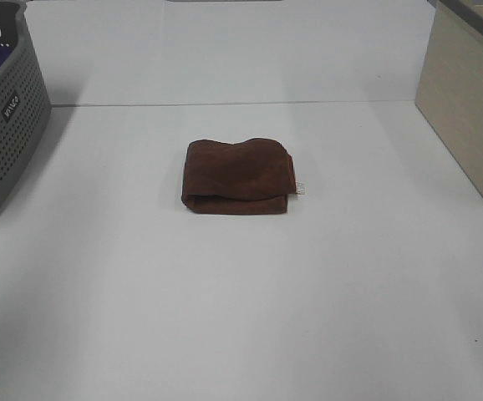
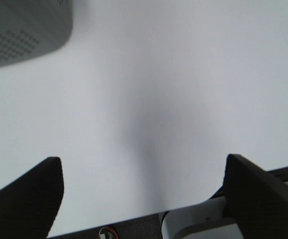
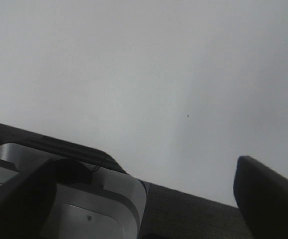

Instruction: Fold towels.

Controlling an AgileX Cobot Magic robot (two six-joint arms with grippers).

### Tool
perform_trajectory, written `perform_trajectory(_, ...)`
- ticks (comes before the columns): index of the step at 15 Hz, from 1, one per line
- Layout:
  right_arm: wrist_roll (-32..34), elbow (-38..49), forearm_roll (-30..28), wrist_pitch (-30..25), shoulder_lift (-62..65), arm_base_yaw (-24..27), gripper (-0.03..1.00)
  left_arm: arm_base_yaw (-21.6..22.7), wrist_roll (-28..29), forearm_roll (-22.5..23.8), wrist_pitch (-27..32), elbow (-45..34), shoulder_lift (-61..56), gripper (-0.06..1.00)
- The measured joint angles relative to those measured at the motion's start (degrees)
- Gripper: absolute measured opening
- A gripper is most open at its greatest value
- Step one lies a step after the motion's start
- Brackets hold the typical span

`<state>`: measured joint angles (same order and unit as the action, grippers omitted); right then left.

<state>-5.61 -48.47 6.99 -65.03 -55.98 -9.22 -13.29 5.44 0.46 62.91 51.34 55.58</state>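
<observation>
Towel: a dark brown towel (image 1: pixel 239 176) lies folded into a compact, slightly lumpy rectangle at the middle of the white table (image 1: pixel 241 317), layered edges showing along its near side.
Tag: a small white label (image 1: pixel 300 189) sticks out at the towel's near right corner; any print on it is too small to read.
Stage: judged from the stacked layers, this towel looks folded already, and the open grippers are away from it, leaving it where it lies.
Doing it well: a good finish would square the bulging far edge and leave the bundle where it lies, so the layers do not slide apart.
Left gripper: the left gripper (image 2: pixel 144 194) hangs over bare table, jaws spread wide with nothing between them, well clear of the towel.
Right gripper: the right gripper (image 3: pixel 149 199) likewise shows its jaws apart and empty above bare table.
Basket: a grey perforated basket (image 1: pixel 3 125) stands at the table's far left, something purple visible inside; its small dark plate carries pale lettering that cannot be made out.
Box: a beige box (image 1: pixel 467 100) sits at the far right, unmarked.
</observation>
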Motion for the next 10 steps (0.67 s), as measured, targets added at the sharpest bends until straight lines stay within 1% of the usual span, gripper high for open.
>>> perform_trajectory(2,-0.2,7.8,-1.0,1.5,8.8,0.0,0.92,0.0,0.0,0.1,0.0,-9.6,-9.5,0.81)
perform_trajectory(5,-3.7,16.4,-3.3,2.3,20.1,0.0,0.92,0.0,-1.1,0.0,-0.1,-19.3,-24.7,0.81)
perform_trajectory(6,-4.1,17.9,-3.3,2.3,23.9,0.0,0.92,0.0,-2.0,-0.5,-0.3,-21.1,-29.2,0.81)
perform_trajectory(8,-4.3,18.6,-3.0,2.9,28.9,0.0,0.92,0.0,-4.1,-1.7,-1.7,-21.5,-35.1,0.81)
perform_trajectory(10,-4.6,19.0,-2.8,3.7,34.5,0.0,0.92,0.0,-8.1,-3.3,-2.1,-21.5,-40.3,0.81)
